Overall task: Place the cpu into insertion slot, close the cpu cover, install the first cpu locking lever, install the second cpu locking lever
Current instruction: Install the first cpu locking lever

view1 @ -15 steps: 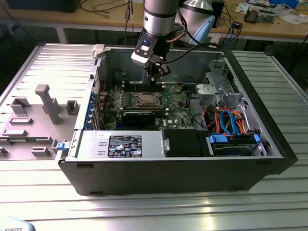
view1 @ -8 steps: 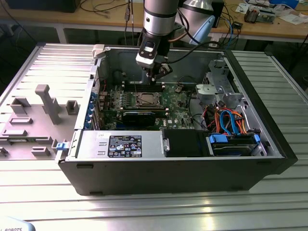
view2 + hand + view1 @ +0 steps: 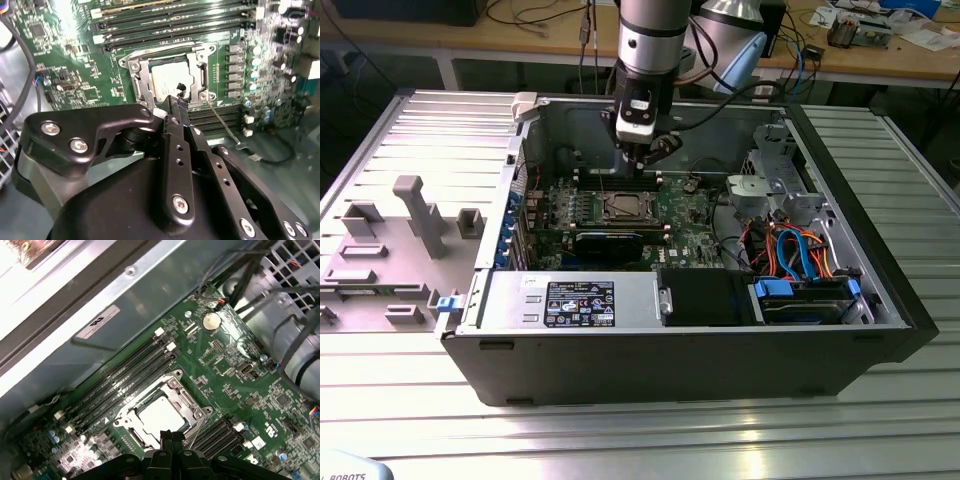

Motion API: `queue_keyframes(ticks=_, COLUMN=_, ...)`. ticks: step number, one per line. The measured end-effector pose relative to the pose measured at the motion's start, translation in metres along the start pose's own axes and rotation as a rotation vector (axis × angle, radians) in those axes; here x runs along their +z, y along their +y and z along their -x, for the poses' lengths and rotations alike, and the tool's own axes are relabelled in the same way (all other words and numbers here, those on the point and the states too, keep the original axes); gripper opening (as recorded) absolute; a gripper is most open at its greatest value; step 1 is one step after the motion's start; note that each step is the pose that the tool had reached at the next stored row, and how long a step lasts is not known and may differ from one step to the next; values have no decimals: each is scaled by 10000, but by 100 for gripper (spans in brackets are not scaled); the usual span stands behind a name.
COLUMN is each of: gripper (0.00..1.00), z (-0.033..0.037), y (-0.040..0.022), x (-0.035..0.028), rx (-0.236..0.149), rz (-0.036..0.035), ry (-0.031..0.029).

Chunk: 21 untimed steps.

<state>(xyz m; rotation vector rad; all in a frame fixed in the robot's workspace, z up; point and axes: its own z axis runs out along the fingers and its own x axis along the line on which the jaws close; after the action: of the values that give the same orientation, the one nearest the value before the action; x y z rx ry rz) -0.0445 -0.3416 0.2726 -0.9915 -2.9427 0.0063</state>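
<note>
Silver chip: the cpu (image 3: 167,77) lies flat in the insertion slot (image 3: 165,47), its pale metal top showing through a square opening. In the exterior view it sits near the middle of the green board (image 3: 685,215).
Cover: the cpu cover (image 3: 141,80) lies down over the chip and frames it on all sides.
Lever: a thin wire lever (image 3: 220,120) runs out from one corner of the slot, across the nearby memory slots (image 3: 170,20). I cannot tell whether it is latched.
Gripper: the gripper (image 3: 178,97) hangs just above the edge of the slot. Its black fingers (image 3: 166,440) are pressed together with nothing between them. I cannot tell whether the tips touch the cover.
Writing: a black sticker (image 3: 578,303) with white print sits on the grey power supply box. A white label (image 3: 98,321) with dark marks is stuck to the inner case wall, and a small white tag (image 3: 258,442) lies on the board. The print on each is too small to make out.
Other parts: a coin battery (image 3: 211,321) sits on the board beyond the memory slots. Blue and orange cables (image 3: 800,250) loop toward the exterior view's right.
Surface: the open computer case (image 3: 670,365) lies on its side on a ribbed metal table (image 3: 620,440). A grey plastic fixture (image 3: 415,215) stands on the table at the exterior view's left.
Room: a wooden bench (image 3: 880,55) with cables and papers runs behind the table.
</note>
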Motion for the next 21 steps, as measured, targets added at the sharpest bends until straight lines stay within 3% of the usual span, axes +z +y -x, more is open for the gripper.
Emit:
queue_keyframes(ticks=8, gripper=11, z=0, y=0, x=4, rx=-1592, rz=-38, ry=-43)
queue_keyframes(ticks=13, gripper=11, z=-45, y=-34, x=8, rx=-1741, rz=46, ry=-185)
queue_keyframes(ticks=16, gripper=11, z=-71, y=-54, x=10, rx=-1895, rz=46, ry=-192)
queue_keyframes(ticks=21, gripper=11, z=-71, y=-54, x=13, rx=-3208, rz=14, ry=-208)
